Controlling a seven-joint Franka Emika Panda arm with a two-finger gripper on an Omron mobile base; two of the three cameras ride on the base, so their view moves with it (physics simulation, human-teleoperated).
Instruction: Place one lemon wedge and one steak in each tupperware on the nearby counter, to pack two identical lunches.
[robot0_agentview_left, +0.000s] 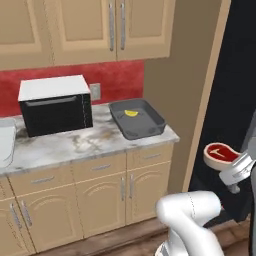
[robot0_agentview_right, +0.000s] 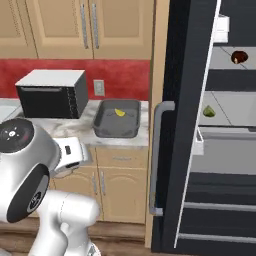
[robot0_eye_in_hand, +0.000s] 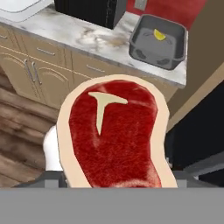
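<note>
The gripper (robot0_agentview_left: 231, 172) holds a red raw T-bone steak (robot0_eye_in_hand: 114, 135) with a pale fat rim, off the counter's right end. The dark grey rectangular tupperware tray (robot0_agentview_left: 150, 131), already containing a yellow lemon wedge (robot0_agentview_left: 131, 113), lies up and leftward on the marbled counter (robot0_agentview_left: 65, 145).

Marbled stone counter (robot0_agentview_left: 75, 142), matt grey plastic tupperware (robot0_agentview_left: 150, 125)
</note>
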